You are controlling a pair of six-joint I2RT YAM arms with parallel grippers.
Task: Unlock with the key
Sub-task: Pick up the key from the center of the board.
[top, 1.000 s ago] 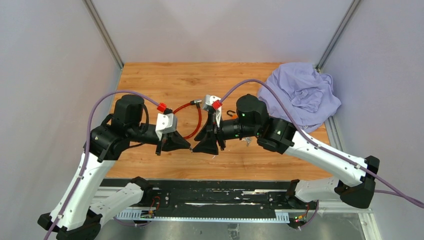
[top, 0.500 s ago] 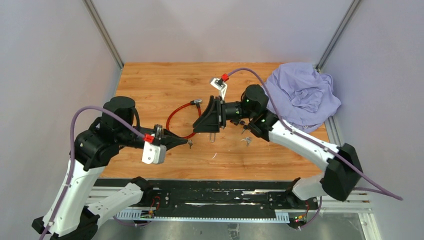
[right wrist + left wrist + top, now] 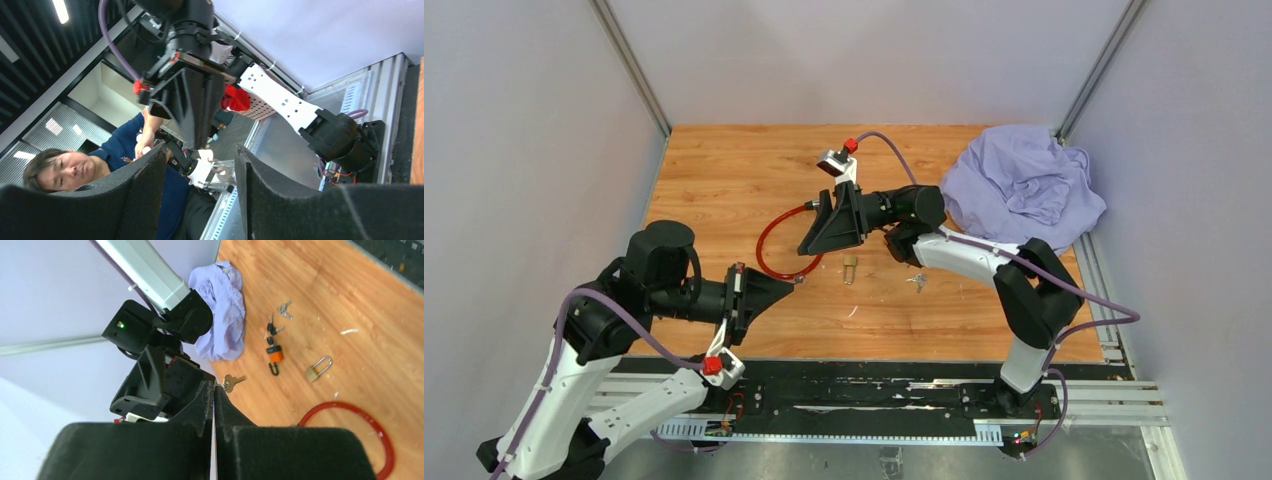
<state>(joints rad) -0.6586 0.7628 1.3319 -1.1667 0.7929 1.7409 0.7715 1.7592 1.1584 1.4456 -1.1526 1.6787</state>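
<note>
My left gripper [image 3: 792,284] [image 3: 215,388] is shut on a small ring from which a brass key [image 3: 231,382] hangs, held above the table's near left. A brass padlock [image 3: 850,268] [image 3: 317,369] lies flat on the wood, apart from both grippers. My right gripper [image 3: 809,240] [image 3: 200,167] hovers open and empty just behind the padlock, over the red cable. In the right wrist view its fingers [image 3: 142,192] point toward the left arm.
A red cable loop [image 3: 769,250] [image 3: 352,407] lies left of the padlock. An orange padlock with keys [image 3: 273,352] and loose keys [image 3: 916,282] [image 3: 285,309] lie to the right. A purple cloth [image 3: 1024,190] is heaped at the back right corner.
The two grippers have parted. My left arm turned almost in place with the key. My right arm swung back, leaving the brass padlock on the table.
</note>
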